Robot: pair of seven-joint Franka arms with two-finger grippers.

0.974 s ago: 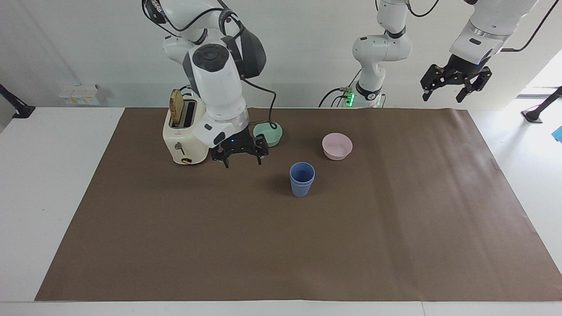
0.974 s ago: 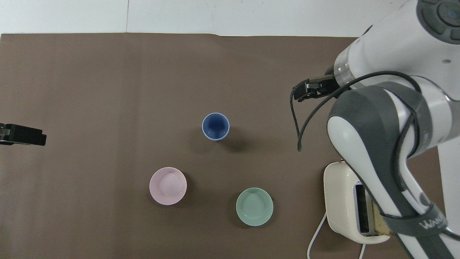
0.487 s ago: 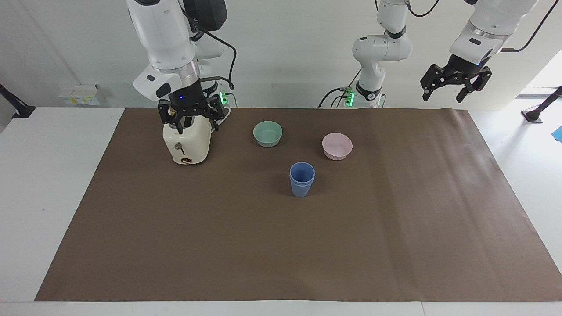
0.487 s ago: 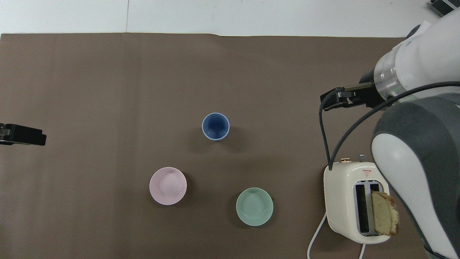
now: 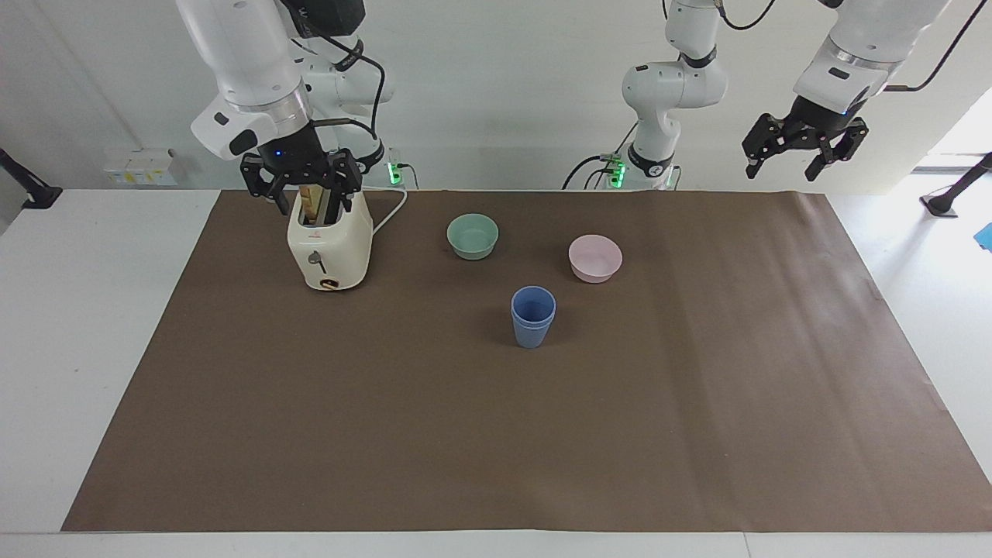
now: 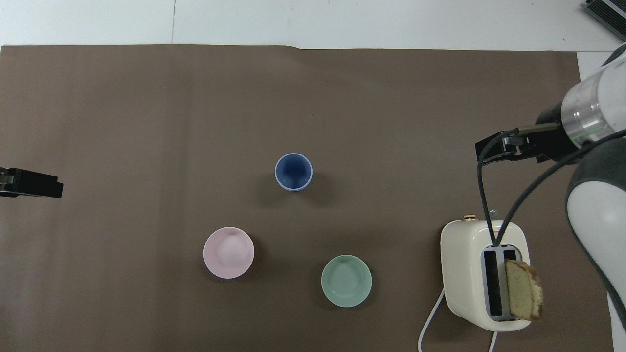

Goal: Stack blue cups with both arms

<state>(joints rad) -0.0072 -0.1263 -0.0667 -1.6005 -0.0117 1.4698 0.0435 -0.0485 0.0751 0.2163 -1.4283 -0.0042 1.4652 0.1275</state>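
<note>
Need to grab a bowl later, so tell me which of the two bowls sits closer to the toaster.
The teal-green bowl: it sits between the toaster and the pink bowl, which lies toward the left arm's end of the table.

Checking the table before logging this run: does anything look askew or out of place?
Only the bread slice: it leans out of the toaster slot. The blue cups stand nested and upright, and both bowls sit upright.

Matt blue cups (image 5: 533, 316), nested; smooth matt brown paper sheet (image 5: 496, 434); glossy cream toaster (image 5: 330, 246) under the right gripper (image 5: 301, 184); satin bowls.
</note>
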